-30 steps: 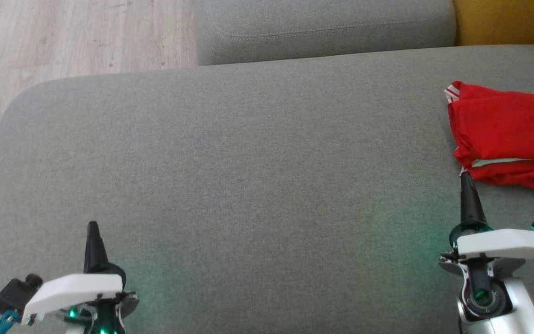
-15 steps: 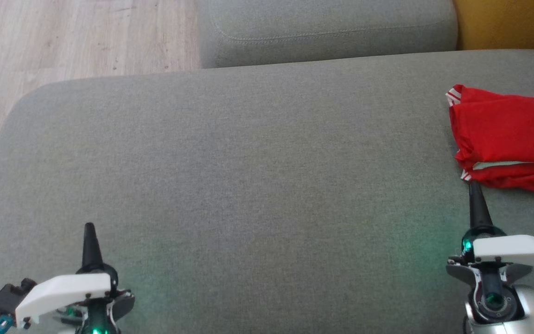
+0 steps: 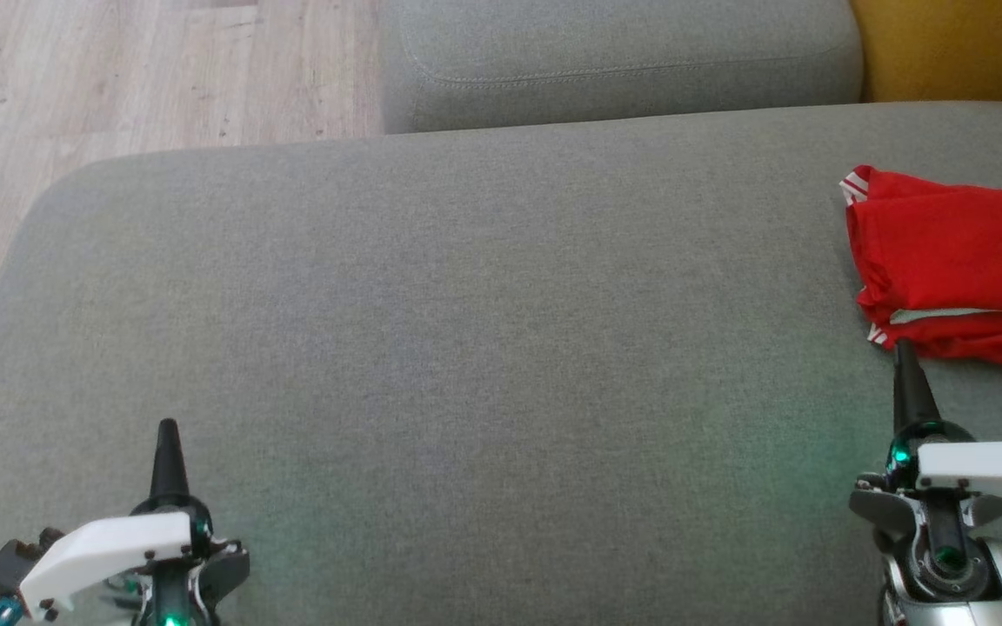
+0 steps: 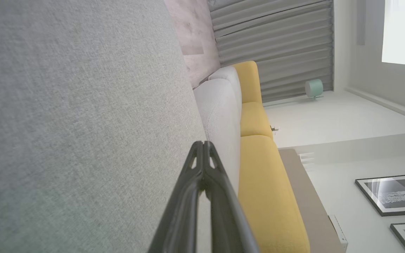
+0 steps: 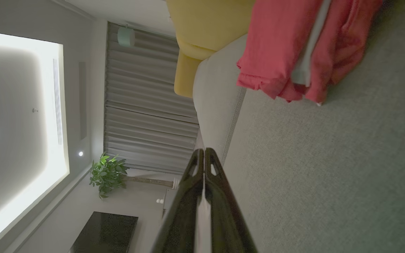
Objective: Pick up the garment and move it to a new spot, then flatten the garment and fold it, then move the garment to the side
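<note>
Sitting folded at far right of grey sofa cushion (image 3: 466, 348): red garment (image 3: 953, 261). Soft, light, floppy, probably sags and unfolds if grabbed by one layer, so pinch whole stack at near edge. Right gripper (image 3: 904, 352) clenched, empty, tip just beside it; left gripper (image 3: 168, 428) clenched, well apart.
</note>
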Tool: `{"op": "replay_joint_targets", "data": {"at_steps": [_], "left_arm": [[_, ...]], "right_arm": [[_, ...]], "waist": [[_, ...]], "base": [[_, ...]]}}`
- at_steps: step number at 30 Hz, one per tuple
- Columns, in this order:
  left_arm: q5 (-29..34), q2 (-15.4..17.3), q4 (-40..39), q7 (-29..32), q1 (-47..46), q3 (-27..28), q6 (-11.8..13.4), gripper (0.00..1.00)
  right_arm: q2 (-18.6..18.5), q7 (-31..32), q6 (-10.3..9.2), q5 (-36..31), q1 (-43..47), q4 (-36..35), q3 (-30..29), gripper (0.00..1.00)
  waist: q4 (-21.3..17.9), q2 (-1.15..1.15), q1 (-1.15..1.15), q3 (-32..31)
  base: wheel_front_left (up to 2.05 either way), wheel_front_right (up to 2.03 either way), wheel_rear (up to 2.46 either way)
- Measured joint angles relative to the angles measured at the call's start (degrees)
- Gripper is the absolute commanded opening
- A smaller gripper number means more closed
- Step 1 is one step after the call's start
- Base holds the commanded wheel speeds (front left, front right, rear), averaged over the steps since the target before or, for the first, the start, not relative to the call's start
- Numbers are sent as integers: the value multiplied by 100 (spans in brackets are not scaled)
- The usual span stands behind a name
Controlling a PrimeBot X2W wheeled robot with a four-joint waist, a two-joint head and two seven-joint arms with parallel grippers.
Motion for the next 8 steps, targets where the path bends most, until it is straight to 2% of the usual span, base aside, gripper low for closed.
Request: {"op": "replay_joint_targets", "data": {"at_steps": [8], "left_arm": [[-410, -1, -10, 135, 0, 119, -24, 0]], "right_arm": [[0, 129, 0, 515, 61, -30, -114, 0]], "waist": [[26, 0, 0, -33]], "base": [[0, 0, 0]]}}
